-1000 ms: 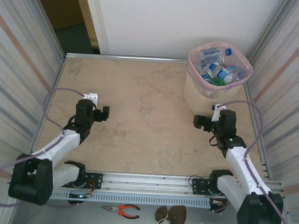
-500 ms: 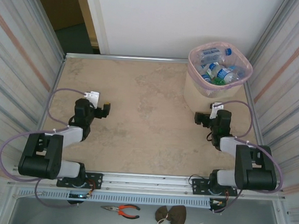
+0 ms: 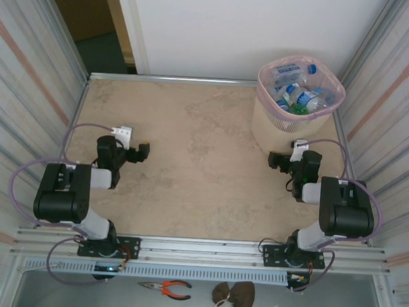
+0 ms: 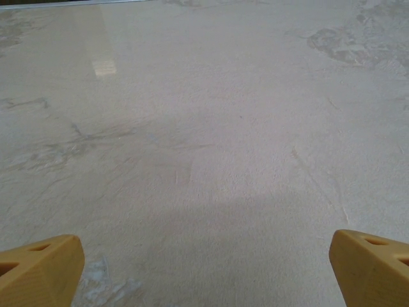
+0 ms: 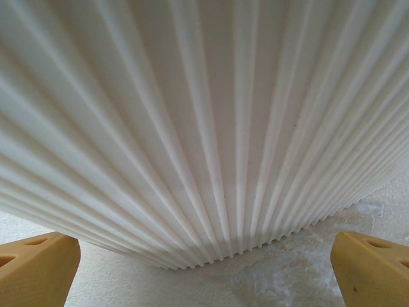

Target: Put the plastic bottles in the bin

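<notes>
Middle left of the top view, the left gripper sits low over the table, jaws spread wide with nothing between them. Middle right, the right gripper is just as released, nosing at the ribbed wall of the bin. Upper right, the plastic bottles lie heaped inside it. Loading looks done; the next move calls for parking, not grasping.

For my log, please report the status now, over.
Left gripper open, empty. Right gripper open, empty, close to bin. Plastic bottles inside bin. No obstacle seen.
</notes>
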